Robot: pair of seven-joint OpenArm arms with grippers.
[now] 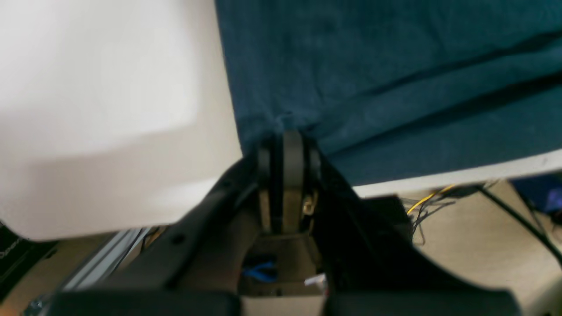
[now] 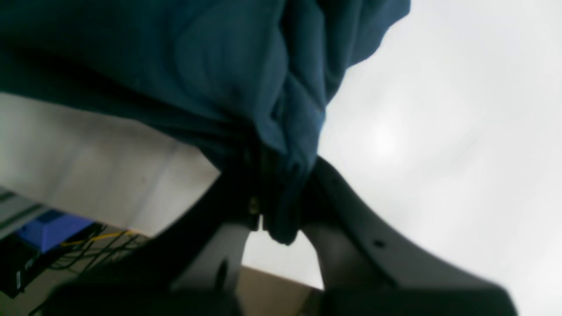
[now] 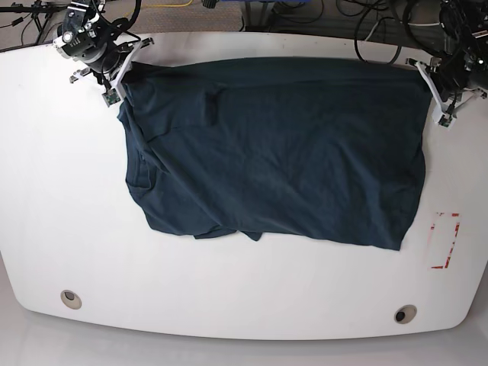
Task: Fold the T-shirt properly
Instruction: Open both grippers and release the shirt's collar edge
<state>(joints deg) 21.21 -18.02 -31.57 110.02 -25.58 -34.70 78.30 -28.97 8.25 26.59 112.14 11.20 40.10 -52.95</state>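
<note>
The dark teal T-shirt (image 3: 282,152) lies spread and wrinkled across the white table (image 3: 61,191), its far edge stretched between my two grippers. In the base view my left gripper (image 3: 428,80) is at the shirt's far right corner, and my right gripper (image 3: 124,82) is at its far left corner. The left wrist view shows the left gripper (image 1: 287,136) shut on the edge of the T-shirt (image 1: 373,66), close to the table edge. Through the right wrist camera, the right gripper (image 2: 276,184) is shut on a bunched fold of the T-shirt (image 2: 197,66).
A red rectangle outline (image 3: 444,241) is marked on the table right of the shirt. Two round holes (image 3: 70,298) (image 3: 405,313) sit near the front edge. Cables (image 3: 366,19) lie on the floor beyond the far edge, close behind both arms.
</note>
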